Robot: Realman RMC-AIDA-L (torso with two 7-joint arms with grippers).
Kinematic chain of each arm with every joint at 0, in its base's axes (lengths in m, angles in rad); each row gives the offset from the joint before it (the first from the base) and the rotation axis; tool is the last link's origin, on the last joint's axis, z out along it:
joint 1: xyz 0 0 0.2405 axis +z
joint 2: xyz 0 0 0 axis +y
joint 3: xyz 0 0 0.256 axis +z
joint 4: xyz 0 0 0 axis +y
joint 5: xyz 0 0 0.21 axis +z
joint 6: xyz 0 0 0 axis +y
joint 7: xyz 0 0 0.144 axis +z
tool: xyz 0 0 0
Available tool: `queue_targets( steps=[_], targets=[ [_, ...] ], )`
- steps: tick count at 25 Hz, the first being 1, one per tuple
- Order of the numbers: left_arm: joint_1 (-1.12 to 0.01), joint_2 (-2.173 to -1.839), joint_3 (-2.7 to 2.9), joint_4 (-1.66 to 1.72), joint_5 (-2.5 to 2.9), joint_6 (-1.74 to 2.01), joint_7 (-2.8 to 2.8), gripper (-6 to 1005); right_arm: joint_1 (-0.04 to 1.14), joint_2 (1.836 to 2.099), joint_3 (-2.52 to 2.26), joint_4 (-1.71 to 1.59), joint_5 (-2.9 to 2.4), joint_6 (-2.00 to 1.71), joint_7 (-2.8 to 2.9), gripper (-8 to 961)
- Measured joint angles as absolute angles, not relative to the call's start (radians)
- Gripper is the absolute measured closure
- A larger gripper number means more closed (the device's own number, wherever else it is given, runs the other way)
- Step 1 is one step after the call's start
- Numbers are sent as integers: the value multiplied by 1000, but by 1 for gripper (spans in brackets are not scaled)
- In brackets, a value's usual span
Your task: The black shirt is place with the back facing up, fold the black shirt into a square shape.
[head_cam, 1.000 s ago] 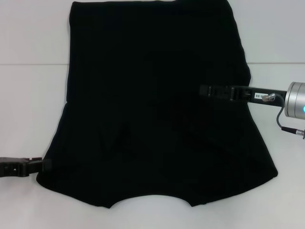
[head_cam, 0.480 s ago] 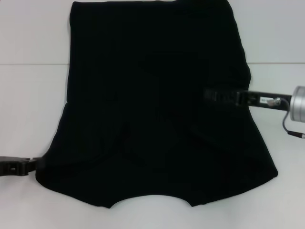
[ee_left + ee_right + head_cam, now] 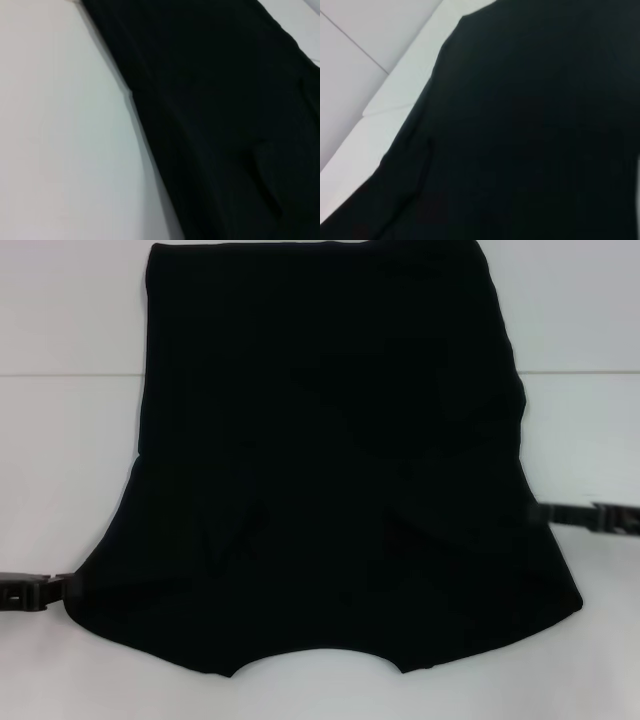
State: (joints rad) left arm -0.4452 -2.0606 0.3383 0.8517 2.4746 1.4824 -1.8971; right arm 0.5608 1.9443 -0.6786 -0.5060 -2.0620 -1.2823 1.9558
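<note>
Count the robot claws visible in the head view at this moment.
2. The left claw sits at the black shirt's near left corner; the right claw sits at the shirt's right edge. Neither wrist view shows its own fingers.

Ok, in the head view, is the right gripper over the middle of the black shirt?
No, the right gripper sits at the right edge of the black shirt, not over its middle.
</note>
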Motion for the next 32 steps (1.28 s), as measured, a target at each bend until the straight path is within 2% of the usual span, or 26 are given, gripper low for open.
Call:
queue_targets(
  steps=[6, 10, 32],
  targets=[
    [-448, -2060, 334, 851, 2484, 1483, -1904, 971, 494, 1914, -682, -504, -2063, -1358, 1956, 329],
    [-448, -2060, 335, 847, 2484, 1482, -1906, 971, 481, 1909, -679, -503, -2089, -1377, 1961, 327],
    [-457, -2062, 340, 840, 2476, 1479, -1906, 970, 541, 1953, -680, -467, -2218, -1332, 1999, 339]
  ],
)
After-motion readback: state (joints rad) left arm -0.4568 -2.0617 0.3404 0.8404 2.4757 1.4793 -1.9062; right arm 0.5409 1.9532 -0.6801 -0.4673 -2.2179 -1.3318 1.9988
